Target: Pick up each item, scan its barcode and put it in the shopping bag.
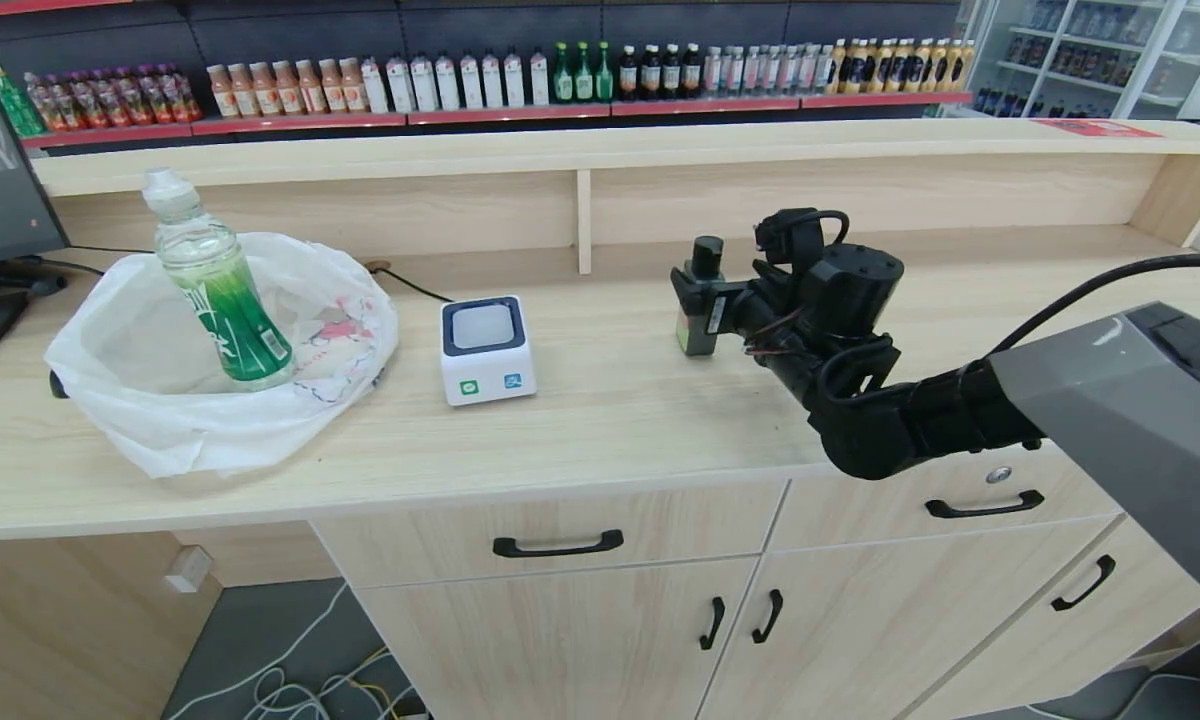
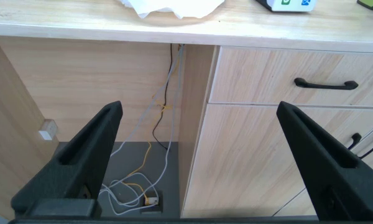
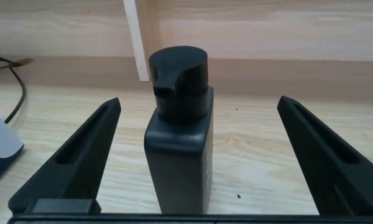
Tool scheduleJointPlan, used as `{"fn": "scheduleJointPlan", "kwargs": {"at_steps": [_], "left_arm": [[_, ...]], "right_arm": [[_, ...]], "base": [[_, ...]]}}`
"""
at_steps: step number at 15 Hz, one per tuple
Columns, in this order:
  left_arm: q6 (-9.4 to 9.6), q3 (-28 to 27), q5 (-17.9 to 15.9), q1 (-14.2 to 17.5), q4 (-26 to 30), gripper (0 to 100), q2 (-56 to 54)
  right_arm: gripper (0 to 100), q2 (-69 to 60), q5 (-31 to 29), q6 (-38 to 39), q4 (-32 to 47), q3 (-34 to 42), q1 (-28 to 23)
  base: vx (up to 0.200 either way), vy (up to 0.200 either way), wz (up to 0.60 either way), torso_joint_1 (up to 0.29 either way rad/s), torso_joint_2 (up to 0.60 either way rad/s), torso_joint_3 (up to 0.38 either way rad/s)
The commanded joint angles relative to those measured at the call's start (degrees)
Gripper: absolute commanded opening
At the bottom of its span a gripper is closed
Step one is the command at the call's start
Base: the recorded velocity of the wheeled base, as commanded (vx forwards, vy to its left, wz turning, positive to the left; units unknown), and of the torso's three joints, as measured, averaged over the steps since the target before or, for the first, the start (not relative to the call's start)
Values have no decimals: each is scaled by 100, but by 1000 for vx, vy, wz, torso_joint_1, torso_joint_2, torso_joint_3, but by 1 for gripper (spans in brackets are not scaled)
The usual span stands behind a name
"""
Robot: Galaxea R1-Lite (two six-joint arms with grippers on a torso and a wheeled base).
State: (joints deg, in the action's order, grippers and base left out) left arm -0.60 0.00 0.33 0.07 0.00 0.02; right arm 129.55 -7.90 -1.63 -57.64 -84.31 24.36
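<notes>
**Item: dark bottle, unbagged**

The black-capped dark bottle [image 3: 177, 149] is stood upright on the counter [image 1: 610, 410], right of the scanner [image 1: 485, 348]. It is flanked by the right gripper [image 3: 199, 104], whose fingers are spread wide and kept clear of it. The left gripper [image 2: 199, 109] is likewise spread and holds nothing, below the counter edge. A green bottle [image 1: 225, 300] is stood in the shopping bag [image 1: 160, 420].
</notes>
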Motion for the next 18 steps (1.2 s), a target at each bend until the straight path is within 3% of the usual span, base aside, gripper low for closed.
{"fn": "scheduleJointPlan", "kwargs": {"at_steps": [1,9,18], "left_arm": [[-2,0,2,1,0,100,-2],[-2,0,2,1,0,100,-2],[-2,0,2,1,0,100,-2]], "right_arm": [[100,220,-1,-4,16,-200,-1],[100,738,25,146,464,-1193,-186],[100,949,8,225,455,-1263,-177]], "base": [[0,0,0,0,0,0],[0,0,0,0,0,0],[0,0,0,0,0,0]]}}
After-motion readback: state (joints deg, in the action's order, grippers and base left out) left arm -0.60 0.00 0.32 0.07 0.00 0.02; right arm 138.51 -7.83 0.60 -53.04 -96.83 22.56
